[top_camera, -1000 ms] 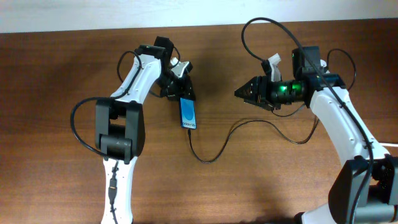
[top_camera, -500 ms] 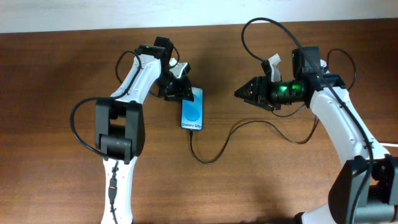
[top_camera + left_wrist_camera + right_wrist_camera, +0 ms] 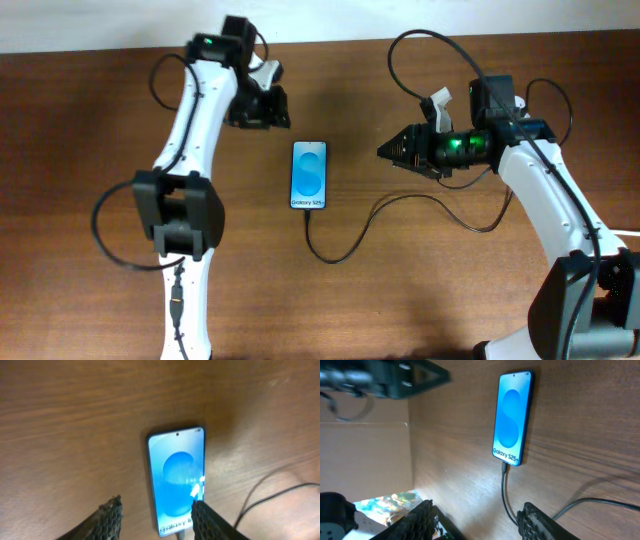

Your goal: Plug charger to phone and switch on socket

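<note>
The charger [image 3: 330, 259] loops floppy and light on the near side of the phone [image 3: 309, 175]. Its tip looks seated in the phone's bottom edge, so I'd pinch only the stiff connector [image 3: 504, 466]. Phone lies flat, screen up: slick glass, so grab the long edges. Past it the left gripper [image 3: 156, 510] gapes empty, and the right gripper [image 3: 479, 515], off to the phone's right, likewise.
</note>
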